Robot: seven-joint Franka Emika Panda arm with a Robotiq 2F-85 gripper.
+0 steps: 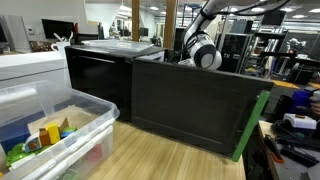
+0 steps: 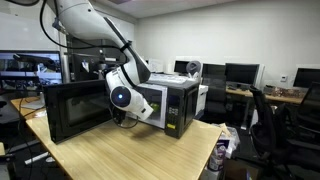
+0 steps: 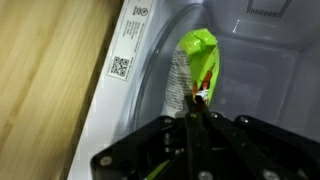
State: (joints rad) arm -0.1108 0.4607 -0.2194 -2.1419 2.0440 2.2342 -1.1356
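As my arm (image 2: 92, 28) runs from the upper left in an ext. view, it bends down and to the right. The round white wrist (image 2: 122, 97) sits low, between the open door (image 2: 72, 112) on the left and the microwave (image 2: 172, 104) on the right, above the wooden table (image 2: 120, 150). The forearm is sloped and the wrist is turned toward the oven mouth, so my claw points into the cavity. In that view the tips are hidden.

Wrist view, L to R: first the table planks, then the white front frame w/ a label sticker (image 3: 121, 68), then the cavity w/ the green packet (image 3: 198, 55), and last the pale inner wall (image 3: 270, 70).

The packet is long and narrow. Its long axis goes nearly straight away from me, bottom to top in the wrist view, and leans a little to the right at the top. The far end is bright green; the near end is paler w/ a small red mark.

My claw (image 3: 197, 110) is fully closed, both fingers together, and as far as I can see they pinch the near end of the packet. So the packet is directly ahead of my tips, touching them, inside the cavity and to the right of the frame.
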